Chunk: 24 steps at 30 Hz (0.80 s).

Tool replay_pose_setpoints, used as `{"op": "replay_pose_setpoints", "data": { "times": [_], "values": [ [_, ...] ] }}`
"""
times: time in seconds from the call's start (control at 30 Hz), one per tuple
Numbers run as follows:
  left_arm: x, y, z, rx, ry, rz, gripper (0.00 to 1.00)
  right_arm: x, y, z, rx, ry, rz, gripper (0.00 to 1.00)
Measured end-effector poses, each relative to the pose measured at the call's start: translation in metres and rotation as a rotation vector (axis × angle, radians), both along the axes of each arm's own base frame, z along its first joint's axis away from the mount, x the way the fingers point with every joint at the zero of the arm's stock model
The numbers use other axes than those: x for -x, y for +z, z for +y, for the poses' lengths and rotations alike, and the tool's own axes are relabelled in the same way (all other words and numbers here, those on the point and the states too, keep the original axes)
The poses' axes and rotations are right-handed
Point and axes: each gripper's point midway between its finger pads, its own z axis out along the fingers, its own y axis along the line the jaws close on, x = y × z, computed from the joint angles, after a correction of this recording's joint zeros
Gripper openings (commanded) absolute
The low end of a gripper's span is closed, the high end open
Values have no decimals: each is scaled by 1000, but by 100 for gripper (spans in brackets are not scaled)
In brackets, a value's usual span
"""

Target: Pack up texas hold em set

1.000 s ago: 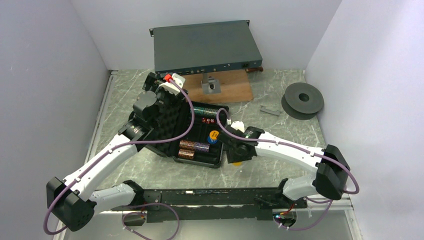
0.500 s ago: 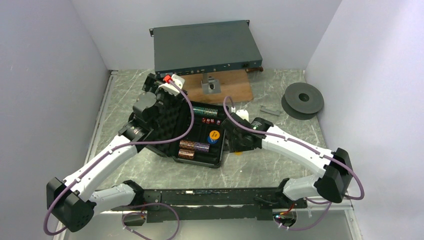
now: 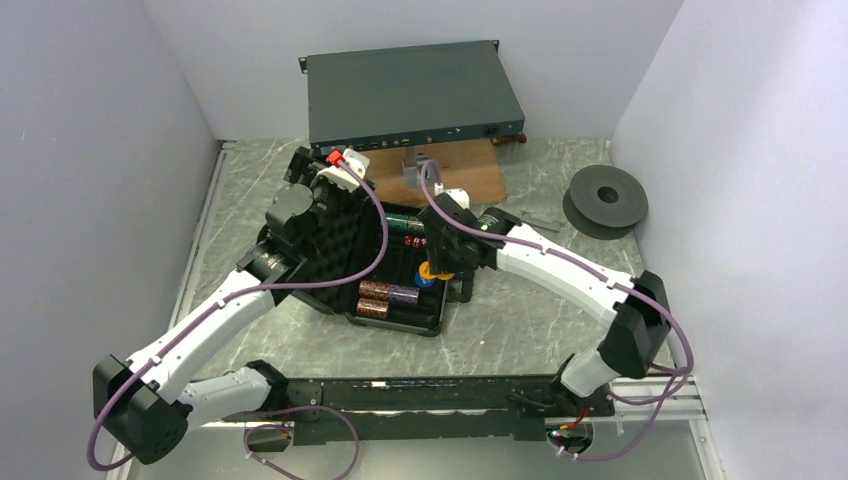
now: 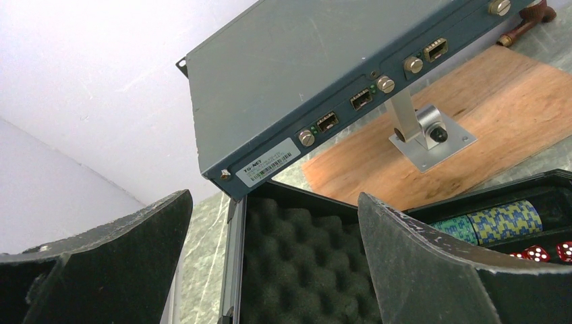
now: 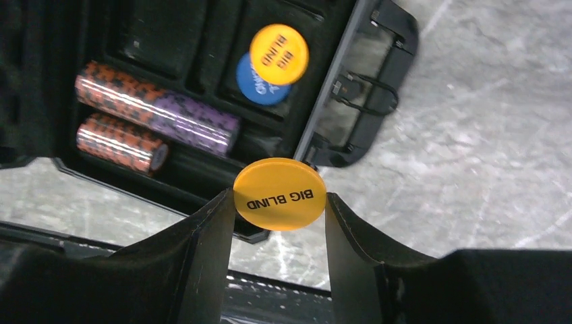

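- Rack unit (image 3: 410, 95): flat, grey-blue, by the far wall, ports along its front face, a barcode label (image 4: 270, 164) near the left corner.
- Board (image 3: 470, 185): bare wood, lying flat under the rack's front edge.
- Bracket (image 4: 432, 135): silver metal, square base on the board, post reaching up to the rack.
- Spool (image 3: 605, 200): dark grey, lying flat near the right wall, well apart from the board.
- Strip (image 3: 540, 222): small, grey, between board and spool.
- Table (image 3: 560, 310): grey-green marbled top.
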Motion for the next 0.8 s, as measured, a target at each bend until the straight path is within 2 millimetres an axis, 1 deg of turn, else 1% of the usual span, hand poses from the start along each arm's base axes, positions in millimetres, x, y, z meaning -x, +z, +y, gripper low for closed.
{"op": "replay_pose_setpoints", "data": {
  "times": [0.3,0.43,0.57,0.8],
  "values": [
    [0,1,1,2,2,-2,100,-31,-4,61,-102,82,-7,39],
    [1,4,3,9,5,-9,100,-46,-12,85,-122,126,-16,38],
    [3,7,6,15,9,-17,100,-57,-27,98,-106,169,-19,39],
    [4,11,11,21,18,-26,100,-73,-57,113,-63,226,-27,38]
  ]
}}
